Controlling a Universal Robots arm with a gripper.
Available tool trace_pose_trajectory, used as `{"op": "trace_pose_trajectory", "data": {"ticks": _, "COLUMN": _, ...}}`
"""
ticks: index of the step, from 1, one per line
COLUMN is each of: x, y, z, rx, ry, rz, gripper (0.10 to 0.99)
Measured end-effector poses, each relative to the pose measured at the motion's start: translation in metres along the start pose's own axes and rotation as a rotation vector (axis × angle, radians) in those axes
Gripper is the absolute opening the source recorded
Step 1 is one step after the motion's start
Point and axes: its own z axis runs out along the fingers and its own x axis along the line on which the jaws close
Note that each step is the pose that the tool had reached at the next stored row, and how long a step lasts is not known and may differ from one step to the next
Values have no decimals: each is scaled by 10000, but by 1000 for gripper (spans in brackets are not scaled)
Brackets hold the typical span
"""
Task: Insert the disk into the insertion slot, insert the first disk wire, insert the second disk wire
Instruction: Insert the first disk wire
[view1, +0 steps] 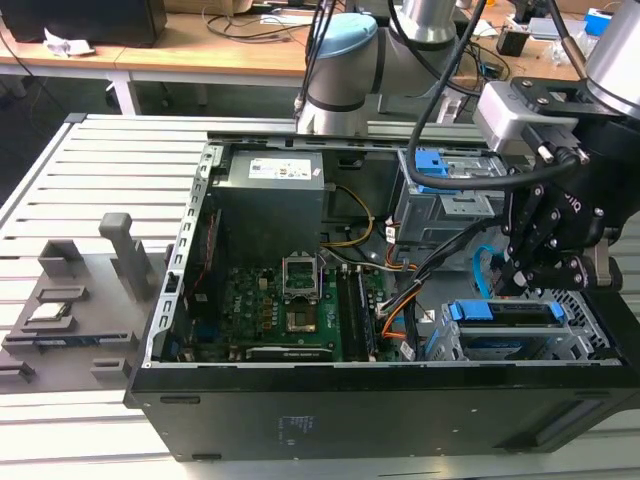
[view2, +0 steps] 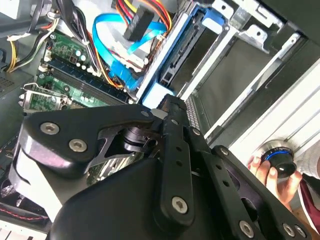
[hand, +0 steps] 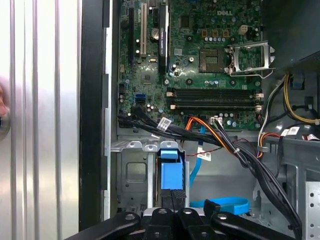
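Note:
The disk's bright blue carrier sits in the insertion slot, the silver cage at the case's corner on the exterior view's right. My gripper stands right over it, fingers shut together, with their tips against the end of the blue carrier. In the second wrist view the shut fingertips meet the blue frame. The first disk wire, a red-orange bundle with a dark plug, hangs free beside the second disk wire, a looping light blue cable.
The taller grey bay with blue tabs stands behind the slot. Black cable bundles cross between motherboard and cage. A person's hand rests on a round knob outside the case. A grey fixture lies on the slatted table.

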Motion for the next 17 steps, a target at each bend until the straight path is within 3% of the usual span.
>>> {"op": "trace_pose_trajectory", "data": {"ticks": 2, "x": -25, "y": -43, "z": 4, "rx": 0, "ry": 0, "rz": -1, "gripper": 106}}
{"op": "trace_pose_trajectory", "data": {"ticks": 7, "x": -149, "y": -278, "z": 8, "rx": 0, "ry": 7, "rz": 0, "gripper": 106}}
{"op": "trace_pose_trajectory", "data": {"ticks": 8, "x": -288, "y": -328, "z": 13, "rx": 0, "ry": 17, "rz": 0, "gripper": 106}}
{"op": "trace_pose_trajectory", "data": {"ticks": 9, "x": -364, "y": -333, "z": 12, "rx": 0, "ry": 20, "rz": 0, "gripper": 106}}
{"op": "trace_pose_trajectory", "data": {"ticks": 12, "x": -470, "y": -350, "z": 21, "rx": 0, "ry": 21, "rz": 0, "gripper": 106}}
{"op": "trace_pose_trajectory", "data": {"ticks": 17, "x": -527, "y": -366, "z": 39, "rx": -1, "ry": 22, "rz": 2, "gripper": 106}}
